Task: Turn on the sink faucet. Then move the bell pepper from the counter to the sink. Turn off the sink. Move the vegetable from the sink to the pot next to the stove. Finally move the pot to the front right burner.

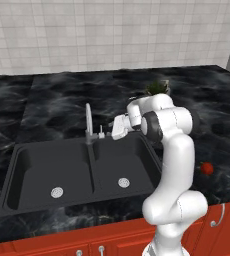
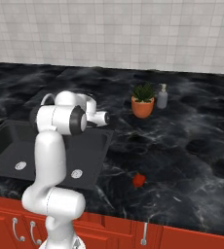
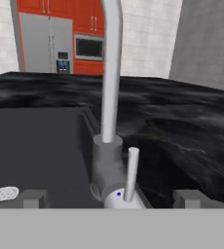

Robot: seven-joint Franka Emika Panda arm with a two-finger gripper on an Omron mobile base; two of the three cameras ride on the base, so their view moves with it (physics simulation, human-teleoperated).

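Two spread jaws (image 3: 112, 198), holding nothing, face the sink faucet (image 3: 111, 97) at the sink's (image 1: 47, 165) back rim, its small upright lever (image 3: 131, 172) standing directly ahead between them, just right of the spout.

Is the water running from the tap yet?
No. No water shows under the sink faucet, and the sink looks dry. The open gripper is by its lever.

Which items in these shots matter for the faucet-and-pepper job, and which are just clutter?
Job:
faucet, lever
sink
bell pepper
counter
gripper, open beside the lever

Clutter:
potted plant
soap bottle
fridge
microwave
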